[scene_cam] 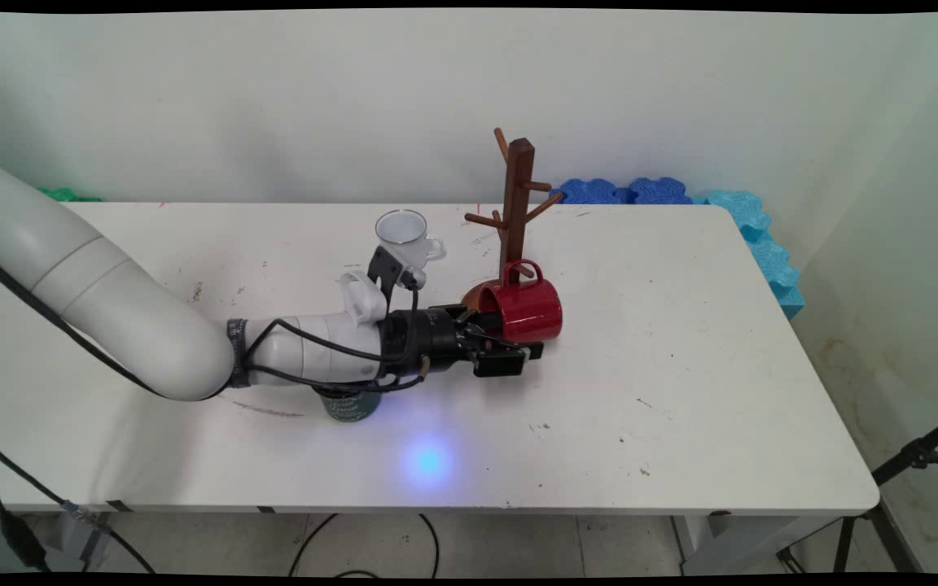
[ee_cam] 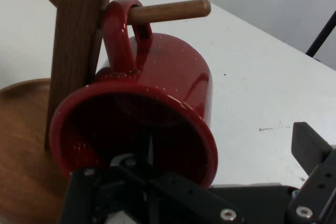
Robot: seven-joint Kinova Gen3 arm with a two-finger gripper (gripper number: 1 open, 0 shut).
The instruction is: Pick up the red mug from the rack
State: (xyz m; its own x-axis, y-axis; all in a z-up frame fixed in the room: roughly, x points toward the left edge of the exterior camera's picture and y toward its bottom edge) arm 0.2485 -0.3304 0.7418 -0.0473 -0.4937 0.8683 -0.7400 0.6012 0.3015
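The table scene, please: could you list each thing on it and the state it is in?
Red mug: on its side, handle hooked over a peg of the rack.
Wooden mug rack: upright.
White mug: upright, empty.
Green cup: standing, mostly hidden under the arm.
Hand: open, one finger inside the red mug.

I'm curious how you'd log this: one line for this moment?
gripper: open, one finger inside red mug | mug handle on rack peg | white cup behind | green cup under arm

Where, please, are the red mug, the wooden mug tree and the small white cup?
red mug (scene_cam: 528, 312), main view, on its side wall.
wooden mug tree (scene_cam: 518, 195), main view, on its upright post.
small white cup (scene_cam: 404, 232), main view, on its body below the rim.
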